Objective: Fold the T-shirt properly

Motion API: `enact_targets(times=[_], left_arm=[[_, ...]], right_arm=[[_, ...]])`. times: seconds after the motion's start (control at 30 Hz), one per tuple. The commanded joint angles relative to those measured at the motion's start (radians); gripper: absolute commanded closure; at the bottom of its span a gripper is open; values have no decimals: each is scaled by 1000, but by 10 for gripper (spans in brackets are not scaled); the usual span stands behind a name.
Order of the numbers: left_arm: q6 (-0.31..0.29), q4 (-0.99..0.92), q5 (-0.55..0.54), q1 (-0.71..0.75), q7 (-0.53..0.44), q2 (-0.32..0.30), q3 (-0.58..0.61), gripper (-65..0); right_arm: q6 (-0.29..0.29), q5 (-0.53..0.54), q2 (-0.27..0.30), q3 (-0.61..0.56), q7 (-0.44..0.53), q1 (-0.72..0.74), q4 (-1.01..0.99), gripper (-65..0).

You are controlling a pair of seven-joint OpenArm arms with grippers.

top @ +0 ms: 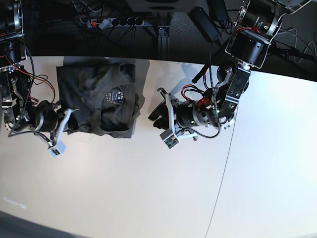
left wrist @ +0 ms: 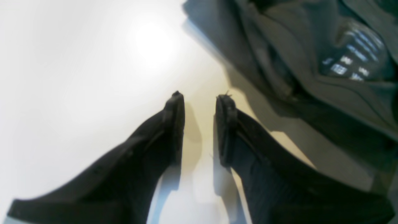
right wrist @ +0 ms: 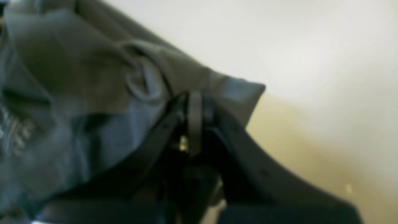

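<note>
Lighting: bright overhead; glare patch on white table [left wrist: 149, 43]. Shadows short, soft. Both wrist views blurred; base view sharp, edges bowed.

Soft matt cloth T-shirt [top: 99, 99], smooth white slightly glossy table [top: 148, 188], matt black plastic left hand [left wrist: 199, 99]

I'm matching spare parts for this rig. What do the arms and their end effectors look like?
Both arms are black and silver metal with exposed red and black cables. The left end effector has two long, tapered black fingers with flat inner pads. The right end effector looks the same. Each carries a small white wrist block.
</note>
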Motion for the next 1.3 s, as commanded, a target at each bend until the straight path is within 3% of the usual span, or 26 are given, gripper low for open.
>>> enact_targets(times=[0.0,0.07,0.13,0.23,0.4,0.57,0.77,0.87,1.0,1.13,1.27], left_arm=[[-5,11,-13,-43,-33,2,-3,-206],[-5,11,-18,-72,-1,2,-3,-206],[-5,14,-83,-98,106,2,-3,-205],[-5,97,-253,-88,227,-8,-13,-121],[-5,422,-306,27,266,-49,-11,-97],[-5,623,-344,153,284,-101,45,-9],[-5,701,-287,264,282,-100,237,0],[-5,698,-204,272,205,-99,303,0],[-5,660,-76,272,122,-49,287,0],[-5,542,-43,270,105,19,246,0],[-5,433,-6,254,73,38,243,0]], right_arm=[[55,2,29,19,-6,-8,23,0],[55,2,33,42,-6,-44,42,0],[55,2,28,66,-2,-59,46,0],[55,-3,29,85,25,-53,46,0],[53,-19,24,88,47,-44,46,0],[51,-58,24,88,59,-44,46,0],[52,-60,23,88,77,-44,46,0],[52,-63,23,88,77,-44,46,0],[52,-63,19,88,76,-45,46,0],[52,-62,19,88,64,-50,46,0],[52,-62,20,88,64,-50,46,0]])
